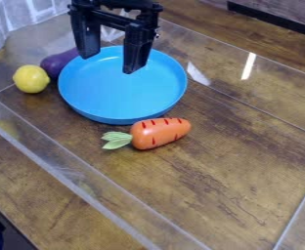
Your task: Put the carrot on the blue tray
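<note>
Carrot Waits Beside Blue Tray

The carrot lies on the wooden table just beside the blue tray's near rim, leafy end pointing left, probably set there for a short transfer. The gripper hangs over the tray, fingers spread wide, holding nothing, perhaps to keep clearance; its exact height is hard to judge. Pale strips cross the wood.

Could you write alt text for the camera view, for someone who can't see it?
A toy carrot lies on a wooden table, just outside a round blue tray. An open black tool hangs over the tray.
</note>
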`<act>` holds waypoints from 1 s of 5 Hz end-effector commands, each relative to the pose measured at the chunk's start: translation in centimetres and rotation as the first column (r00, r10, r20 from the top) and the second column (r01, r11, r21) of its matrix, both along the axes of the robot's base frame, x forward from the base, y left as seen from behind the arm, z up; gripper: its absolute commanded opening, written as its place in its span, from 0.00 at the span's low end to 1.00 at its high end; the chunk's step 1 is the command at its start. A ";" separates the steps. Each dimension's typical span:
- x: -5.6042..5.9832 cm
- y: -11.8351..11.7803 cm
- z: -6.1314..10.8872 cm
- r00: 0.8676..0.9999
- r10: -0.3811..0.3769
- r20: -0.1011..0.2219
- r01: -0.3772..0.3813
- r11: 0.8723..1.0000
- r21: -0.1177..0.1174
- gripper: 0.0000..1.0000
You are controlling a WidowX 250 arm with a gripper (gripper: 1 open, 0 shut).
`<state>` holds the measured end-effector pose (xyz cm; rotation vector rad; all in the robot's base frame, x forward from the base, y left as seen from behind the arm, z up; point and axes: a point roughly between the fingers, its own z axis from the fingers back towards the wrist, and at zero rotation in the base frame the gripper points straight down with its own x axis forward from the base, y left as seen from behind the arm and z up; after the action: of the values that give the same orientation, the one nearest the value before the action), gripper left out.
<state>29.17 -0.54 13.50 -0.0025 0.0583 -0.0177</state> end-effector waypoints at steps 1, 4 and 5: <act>0.3 0.2 -0.7 0.998 -0.060 -0.008 0.060 0.998 -0.002 1.00; 1.8 -0.9 -5.9 0.915 -0.404 0.021 0.404 0.915 0.009 1.00; 2.2 -1.0 -5.9 0.915 -0.403 0.030 0.403 0.915 0.016 1.00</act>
<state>30.68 -1.32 6.50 0.0102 0.0688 -0.4231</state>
